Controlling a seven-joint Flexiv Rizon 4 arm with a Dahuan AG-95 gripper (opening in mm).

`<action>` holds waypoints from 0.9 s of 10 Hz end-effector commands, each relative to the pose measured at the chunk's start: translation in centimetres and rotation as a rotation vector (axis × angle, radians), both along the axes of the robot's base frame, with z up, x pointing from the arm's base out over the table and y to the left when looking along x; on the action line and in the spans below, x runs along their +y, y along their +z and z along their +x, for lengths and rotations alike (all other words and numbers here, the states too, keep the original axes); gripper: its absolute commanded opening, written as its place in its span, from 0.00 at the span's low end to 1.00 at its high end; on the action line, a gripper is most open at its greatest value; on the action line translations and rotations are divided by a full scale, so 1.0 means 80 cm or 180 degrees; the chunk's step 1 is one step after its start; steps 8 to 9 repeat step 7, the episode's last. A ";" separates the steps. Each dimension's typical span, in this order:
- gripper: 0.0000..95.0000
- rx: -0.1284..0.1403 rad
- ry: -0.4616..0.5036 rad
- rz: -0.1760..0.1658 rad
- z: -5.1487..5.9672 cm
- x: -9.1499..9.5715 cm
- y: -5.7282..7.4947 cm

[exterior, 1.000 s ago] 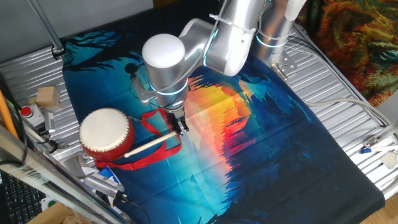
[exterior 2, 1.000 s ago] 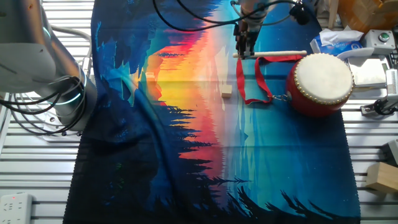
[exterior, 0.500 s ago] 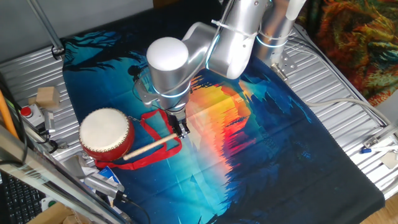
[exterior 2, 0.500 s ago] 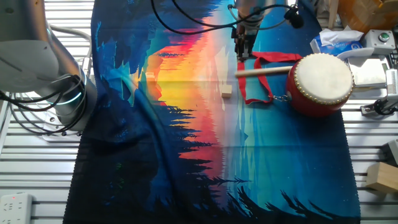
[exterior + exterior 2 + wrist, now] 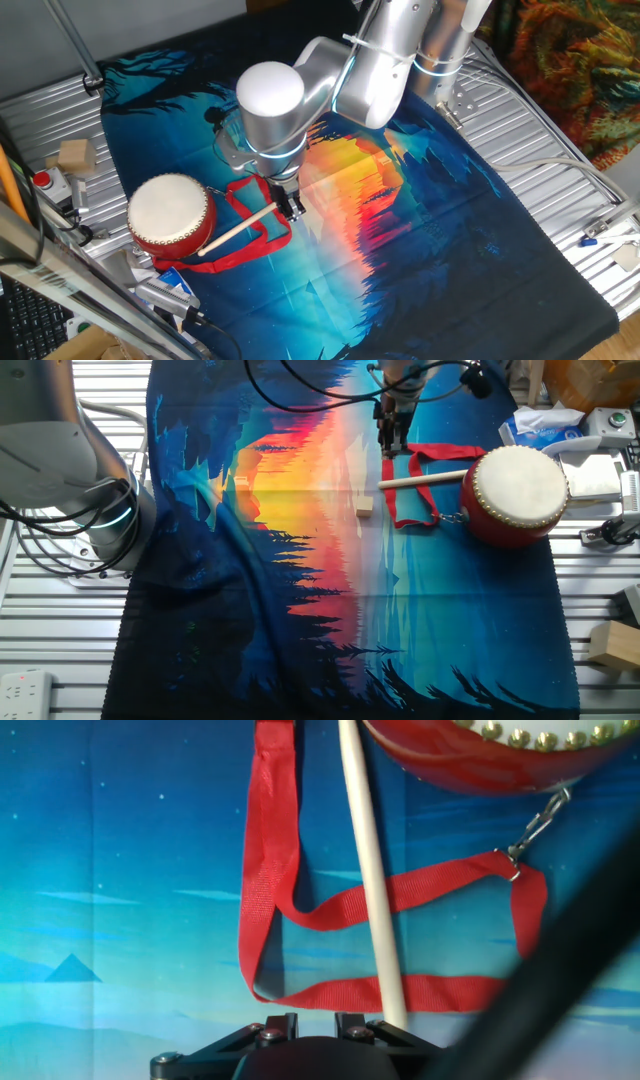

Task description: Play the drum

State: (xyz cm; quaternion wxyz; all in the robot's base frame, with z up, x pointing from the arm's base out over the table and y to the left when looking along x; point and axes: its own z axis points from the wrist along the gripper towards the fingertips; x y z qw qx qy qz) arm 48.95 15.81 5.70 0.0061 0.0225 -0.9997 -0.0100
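A: Drum is seen at about 8 o'clock on the printed cloth, cream head turned up, red body resting on the fabric. From the other fixed view it lies toward 2 o'clock.

B: Strap position?

A: Red strap is laid in loose loops on the cloth beside the drum and is clipped to the drum body by a small metal hook.

B: Gripper state?

A: Gripper is empty, beside the near end of a thin pale stick. In the hand view the stick runs from right of the fingers toward 12 o'clock, crossing over the strap loops, and its far end passes out of frame beside the drum's edge. Whether the tip touches the drum cannot be told.

B: Anything else recorded?

A: A small pale block is seen on the cloth near the strap. A wooden block sits on the metal table off the cloth, toward 9 o'clock.
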 end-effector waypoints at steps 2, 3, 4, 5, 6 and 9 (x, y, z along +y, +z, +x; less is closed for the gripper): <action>0.20 0.0022 -0.0007 -0.0036 0.000 -0.002 0.012; 0.20 0.0021 -0.0002 -0.0039 0.000 -0.002 0.014; 0.20 0.0023 -0.0003 -0.0038 0.001 -0.002 0.015; 0.20 0.0029 -0.0010 -0.0035 0.001 -0.002 0.015; 0.20 0.0037 -0.0021 -0.0034 0.000 -0.003 0.015; 0.20 0.0038 -0.0025 -0.0033 0.000 -0.003 0.015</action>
